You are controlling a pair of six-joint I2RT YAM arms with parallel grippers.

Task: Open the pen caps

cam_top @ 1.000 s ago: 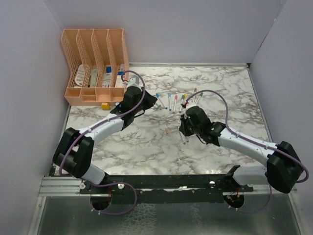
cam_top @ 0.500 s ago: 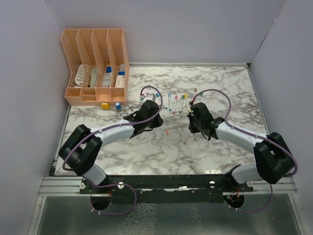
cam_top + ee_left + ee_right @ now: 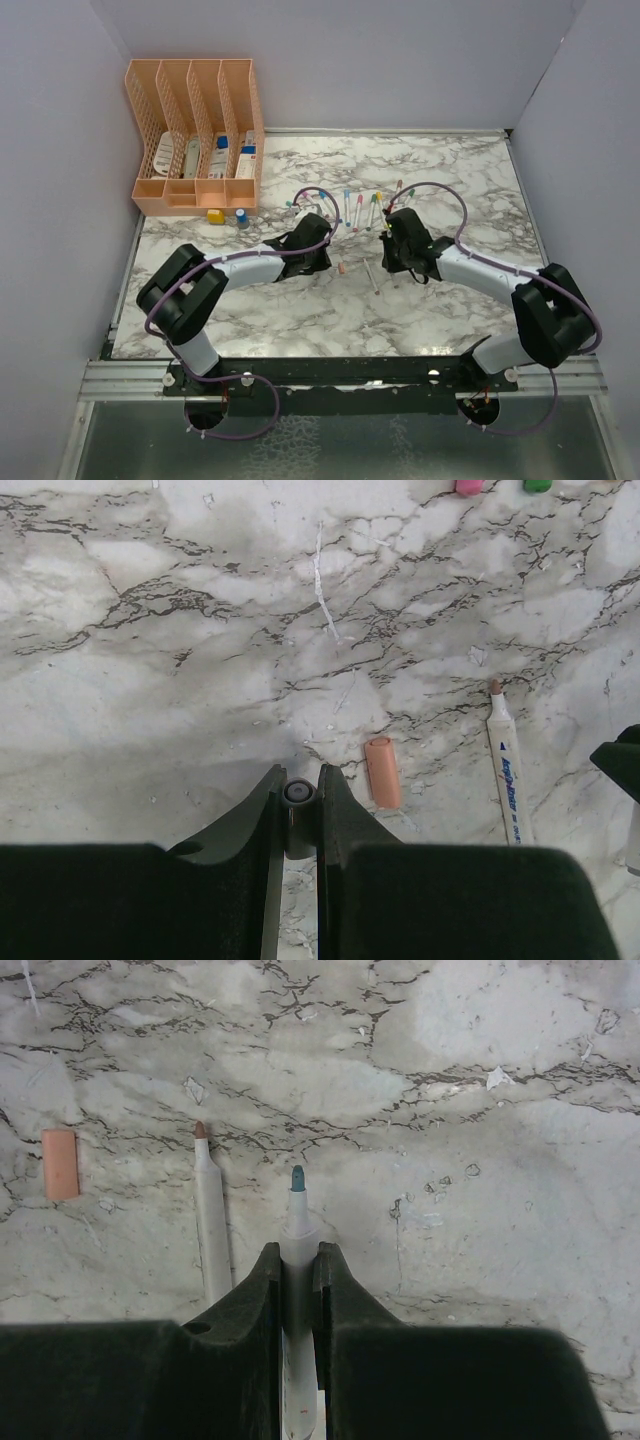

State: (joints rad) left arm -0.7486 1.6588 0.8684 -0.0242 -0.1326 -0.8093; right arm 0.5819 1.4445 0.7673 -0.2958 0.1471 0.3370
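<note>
Near the middle of the marble tabletop [image 3: 460, 180], both arms bend inward and their grippers sit close together. The left gripper [image 3: 322, 264] is clenched on a small cap [image 3: 297, 793], seen end-on between its dark fingers [image 3: 262, 820]; the cap's colour is hard to tell. Just right of those fingers an orange cap [image 3: 382, 772] lies loose on the marble, not touching them. Further right lies an uncapped pen [image 3: 507, 770], its brownish tip pointing toward the top of the frame.

The right gripper [image 3: 397, 268] grips a second pen [image 3: 297, 1222] by its barrel, and the bare teal tip points to the top of the right wrist view. There the uncapped pen lies just left of the held one, roughly parallel and apart from it.

Above the grippers in the overhead view, a row of pens [image 3: 358, 210] with coloured ends fans across the marble. At upper left stands a peach desk organiser [image 3: 195, 135], with a yellow block [image 3: 215, 215] and a small blue-topped bottle [image 3: 241, 216] just below it.
</note>
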